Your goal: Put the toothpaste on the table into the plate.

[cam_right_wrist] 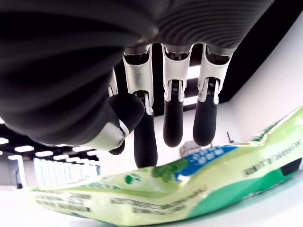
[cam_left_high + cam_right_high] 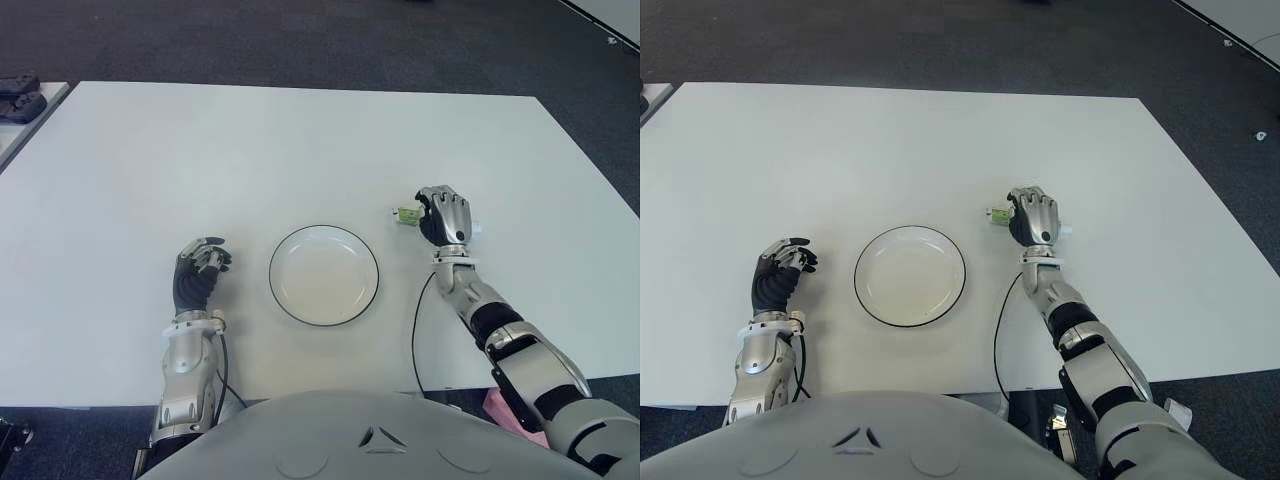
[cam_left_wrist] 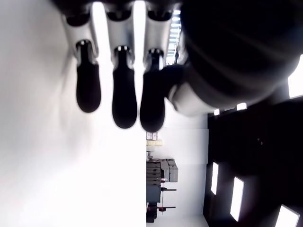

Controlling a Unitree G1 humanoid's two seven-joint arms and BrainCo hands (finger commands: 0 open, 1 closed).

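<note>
Left hand (image 2: pixel 200 268) sits idle beside the empty plate (image 2: pixel 323 275), fingers loosely curled, holding nothing. Right hand (image 2: pixel 444 214) hovers over the toothpaste (image 1: pixel 189 184) on the table (image 2: pixel 250 150), fingers unclosed; grasping looks next, then carrying leftward.

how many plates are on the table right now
1. The plate sits on the table between the left hand and right hand; nothing in view could hide another.
</note>
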